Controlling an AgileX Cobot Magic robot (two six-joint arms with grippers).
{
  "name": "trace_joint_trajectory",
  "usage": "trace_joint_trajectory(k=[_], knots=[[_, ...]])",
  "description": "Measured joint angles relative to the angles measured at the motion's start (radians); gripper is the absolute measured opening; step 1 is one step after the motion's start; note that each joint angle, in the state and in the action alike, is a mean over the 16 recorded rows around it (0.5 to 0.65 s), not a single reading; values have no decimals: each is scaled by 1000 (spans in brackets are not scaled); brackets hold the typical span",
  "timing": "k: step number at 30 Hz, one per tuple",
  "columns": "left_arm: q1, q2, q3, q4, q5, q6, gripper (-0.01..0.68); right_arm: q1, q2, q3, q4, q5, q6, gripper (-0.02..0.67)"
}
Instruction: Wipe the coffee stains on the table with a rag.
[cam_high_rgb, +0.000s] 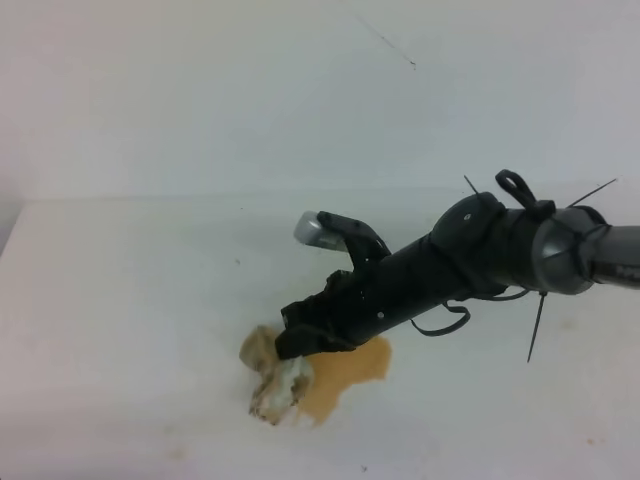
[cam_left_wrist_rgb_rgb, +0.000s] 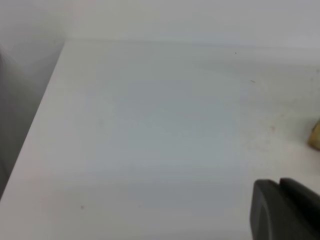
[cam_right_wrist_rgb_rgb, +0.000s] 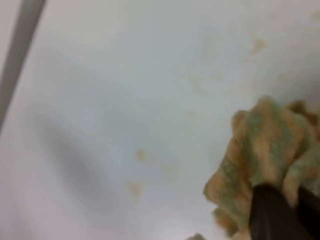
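My right hand (cam_high_rgb: 292, 362) is clenched on the soft, limp rag (cam_high_rgb: 272, 385) at its bunched top, pressing it beside the stain (cam_high_rgb: 345, 375) on the tabletop (cam_high_rgb: 120, 300).

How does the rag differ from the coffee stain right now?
The rag is a lumpy, raised wad, pale green-white with tan soiling; the coffee stain is a flat orange-brown blotch. The right gripper has its jaws shut on the rag; the stain just lies on the table. Both carry brown coffee colour.
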Motion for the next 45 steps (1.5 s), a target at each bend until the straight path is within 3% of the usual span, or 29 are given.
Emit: trace_joint_trajectory(k=[6,14,45], knots=[[0,0,0,0,0,0,-2,-18,52,-1,-49,-53,29,6],[0,0,0,0,0,0,-2,-59,61,-4,-218,-80,124,6],[0,0,0,0,0,0,-3,-88,18,-109,-817,10,463,5]])
